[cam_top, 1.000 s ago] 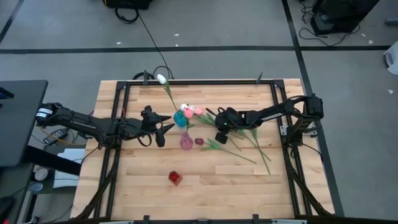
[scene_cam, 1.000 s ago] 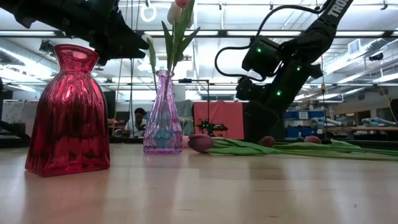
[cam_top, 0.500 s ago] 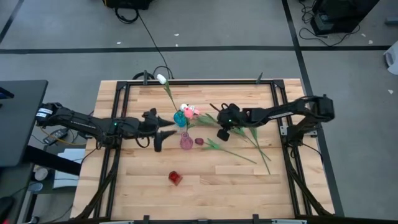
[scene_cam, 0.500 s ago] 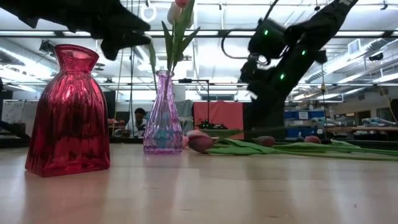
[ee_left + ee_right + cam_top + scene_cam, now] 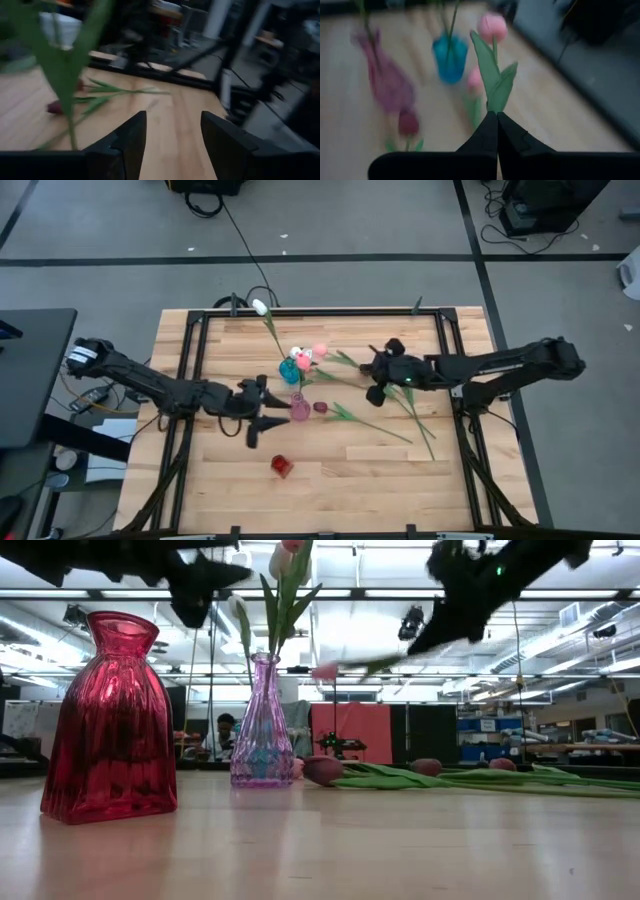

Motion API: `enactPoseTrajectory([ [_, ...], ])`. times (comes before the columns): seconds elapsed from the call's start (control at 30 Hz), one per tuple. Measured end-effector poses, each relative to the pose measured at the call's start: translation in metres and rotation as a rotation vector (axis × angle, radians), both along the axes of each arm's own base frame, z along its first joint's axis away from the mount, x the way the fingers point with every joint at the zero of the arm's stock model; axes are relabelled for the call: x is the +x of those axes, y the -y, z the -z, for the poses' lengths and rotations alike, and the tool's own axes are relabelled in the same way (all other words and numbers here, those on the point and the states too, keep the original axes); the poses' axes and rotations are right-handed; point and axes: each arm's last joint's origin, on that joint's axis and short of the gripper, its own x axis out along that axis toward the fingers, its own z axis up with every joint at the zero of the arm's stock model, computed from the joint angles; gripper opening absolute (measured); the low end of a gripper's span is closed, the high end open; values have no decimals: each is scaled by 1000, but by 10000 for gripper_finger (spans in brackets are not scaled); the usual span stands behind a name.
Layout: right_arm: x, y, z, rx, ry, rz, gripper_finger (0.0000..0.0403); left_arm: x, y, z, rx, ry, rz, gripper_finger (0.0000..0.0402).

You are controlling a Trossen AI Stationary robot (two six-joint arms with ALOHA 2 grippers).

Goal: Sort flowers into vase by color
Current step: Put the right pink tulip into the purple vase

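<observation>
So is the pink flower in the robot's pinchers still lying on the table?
No, it is lifted. The right gripper is shut on the pink tulip by its stem, and the low view shows the flower in the air, above the tulips lying on the table.

Three vases on the table — red [image 5: 282,467], purple [image 5: 299,409], blue [image 5: 290,370] — two arms over it, flowers too tangled to count exactly

Pink tulip [image 5: 493,26] between closed fingers [image 5: 487,137]

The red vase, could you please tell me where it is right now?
In the high view the red vase stands alone near the table's front edge, left of centre, in front of the pink vase and near the left hand.
</observation>
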Motion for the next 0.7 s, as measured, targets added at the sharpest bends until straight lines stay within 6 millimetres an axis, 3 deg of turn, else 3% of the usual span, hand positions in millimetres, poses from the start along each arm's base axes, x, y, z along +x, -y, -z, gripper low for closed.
enactPoseTrajectory([
  [0.13,-6,-12,-23,-109,147,38,5,19,2,-3,-30,16,-59,193],
  [0.27,-9,-28,-43,-156,293,-30,5,44,9,-13,-70,19,-73,193],
  [0.4,-10,-40,-48,-192,323,-78,6,65,16,-22,-68,1,-59,193],
  [0.53,-9,-36,-27,-138,167,-72,10,72,19,-26,-48,-79,-23,193],
  [0.7,5,-22,21,-45,-57,4,41,72,20,-27,-16,-93,-16,193],
])
